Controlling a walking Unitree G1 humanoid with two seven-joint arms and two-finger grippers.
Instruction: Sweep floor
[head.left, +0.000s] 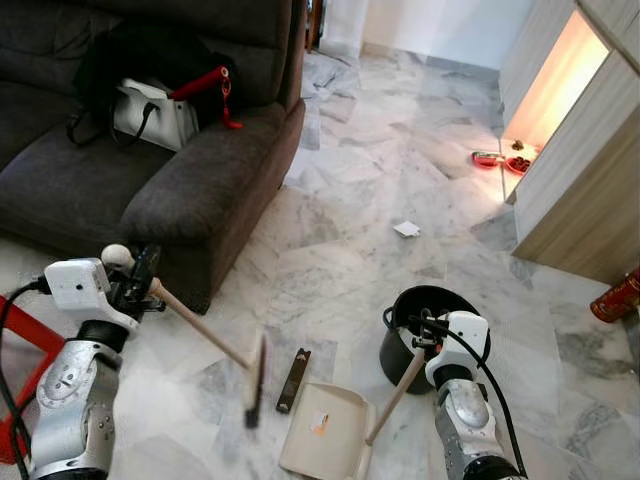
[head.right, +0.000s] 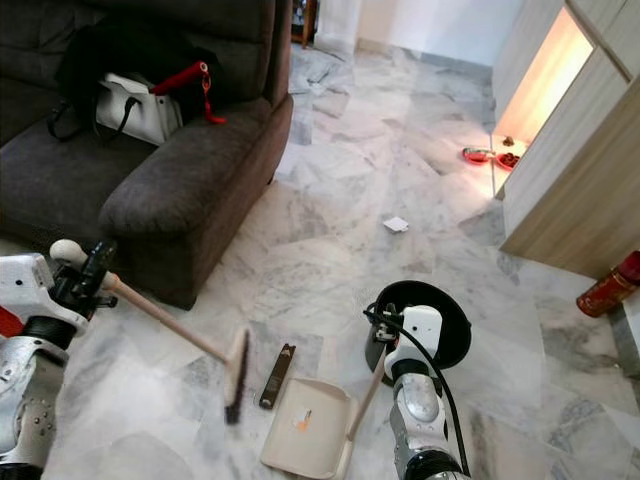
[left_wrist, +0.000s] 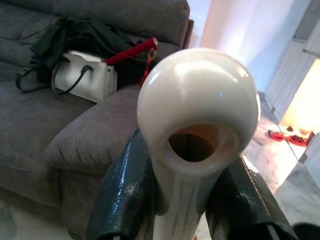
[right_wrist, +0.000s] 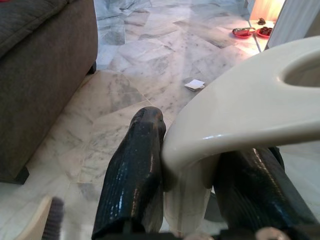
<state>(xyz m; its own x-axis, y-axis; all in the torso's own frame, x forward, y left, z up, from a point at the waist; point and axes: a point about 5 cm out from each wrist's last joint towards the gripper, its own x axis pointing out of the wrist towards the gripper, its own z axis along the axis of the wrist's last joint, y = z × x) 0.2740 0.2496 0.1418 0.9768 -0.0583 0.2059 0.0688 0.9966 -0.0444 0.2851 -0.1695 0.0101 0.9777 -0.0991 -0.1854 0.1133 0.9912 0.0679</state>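
Left claw (head.left: 140, 283): closed on the top of the broom handle, at the lower left of the left eye view; in the left wrist view the two black fingers (left_wrist: 125, 200) are seen pressed against either side of the handle just under its round knob.
Right claw (head.left: 425, 335): clamped on the top of the dustpan handle, at the lower right of the left eye view, just in front of the black bucket (head.left: 425, 305).
Broom (head.left: 205, 335): its wooden stick is slanted down and to the right from the left claw; the dark bristle head (head.left: 254, 385) is met at the floor, at lower centre.
Dustpan (head.left: 325, 430): laid flat on the marble floor (head.left: 400, 150) at bottom centre, mouth turned toward the broom head; a small orange scrap (head.left: 320, 422) is seen on it.
Dark strip (head.left: 292, 380): lying on the floor between bristle head and dustpan, long axis running up-down in the frame, near both.
Key relation: the dustpan lies to the right of the bristles, with the strip in the gap, so a left-to-right stroke is judged to be called for.
White scrap (head.left: 406, 229): left on the floor at centre right, well apart from both tools.
Sofa (head.left: 150, 170): upper left, beside the broom arm.
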